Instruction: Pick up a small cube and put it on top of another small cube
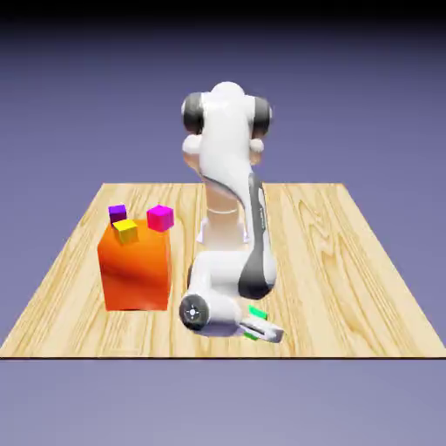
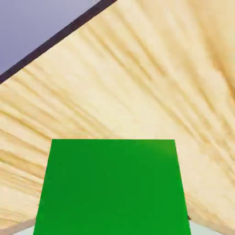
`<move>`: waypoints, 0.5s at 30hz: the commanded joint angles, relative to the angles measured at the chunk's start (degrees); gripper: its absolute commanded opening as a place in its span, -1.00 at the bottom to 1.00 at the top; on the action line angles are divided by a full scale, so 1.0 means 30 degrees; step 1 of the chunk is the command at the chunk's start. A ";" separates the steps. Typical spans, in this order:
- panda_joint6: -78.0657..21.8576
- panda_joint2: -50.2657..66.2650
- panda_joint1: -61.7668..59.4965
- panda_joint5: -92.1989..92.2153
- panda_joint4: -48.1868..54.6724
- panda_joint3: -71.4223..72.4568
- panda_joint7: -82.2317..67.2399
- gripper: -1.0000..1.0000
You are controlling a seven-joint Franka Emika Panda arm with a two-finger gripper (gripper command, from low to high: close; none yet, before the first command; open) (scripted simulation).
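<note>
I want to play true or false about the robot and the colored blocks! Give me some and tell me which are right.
1. The robot's hand is shut on the green cube. True.
2. The yellow cube sits on the big orange block. True.
3. The green cube is already stacked on the pink cube. False: it is down by the table's near edge, apart from the pink one.
4. The big block is blue. False: it is orange.
5. A purple cube sits near the yellow one. True.
</note>
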 commanded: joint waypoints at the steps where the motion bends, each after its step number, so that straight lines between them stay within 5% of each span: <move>1: -0.0345 -0.0693 0.0054 -0.0742 -0.0369 -0.0302 -0.0533 -1.00; 15: -0.5090 -1.0383 0.0812 -1.0571 -0.5532 -0.4526 -0.7982 -1.00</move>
